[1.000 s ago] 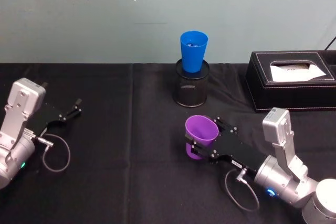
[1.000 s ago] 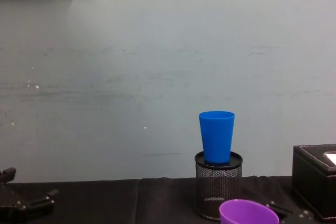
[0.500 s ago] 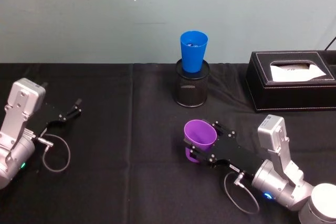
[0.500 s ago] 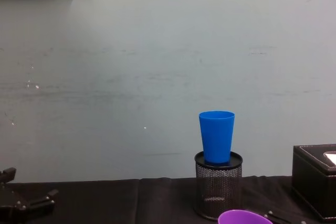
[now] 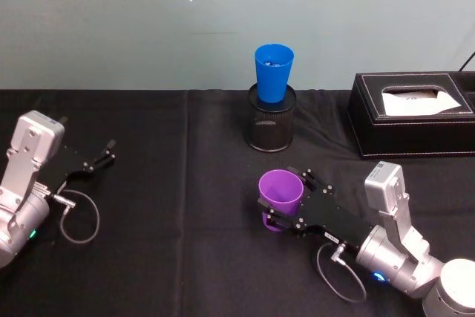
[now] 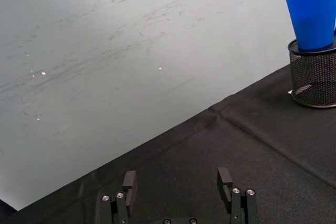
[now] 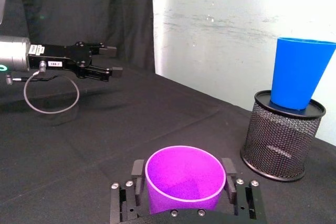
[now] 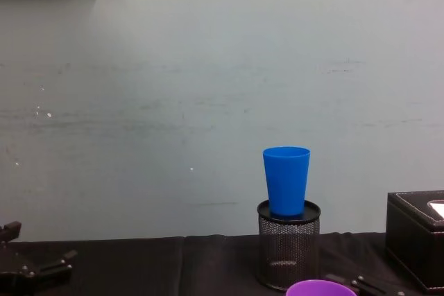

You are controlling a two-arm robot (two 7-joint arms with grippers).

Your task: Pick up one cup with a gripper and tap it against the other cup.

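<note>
In the head view, our right tool (image 5: 284,200) is opening around the purple cup (image 5: 280,190) above the bench (image 5: 163,257), well short of the blue cup (image 5: 273,71) on the mesh holder (image 5: 271,127); our left tool (image 5: 100,158) rests open, parked at the left. In the right wrist view, both fingers (image 7: 137,171) flank the purple cup's (image 7: 185,179) walls. We judge the release step in hand; the next move calls for drawing the right tool away from the purple cup.

The right gripper (image 5: 283,203) reaches forward low at centre-right, fingers opening on either side of something. The left gripper (image 5: 105,152) rests at the far left, fingers spread apart.
</note>
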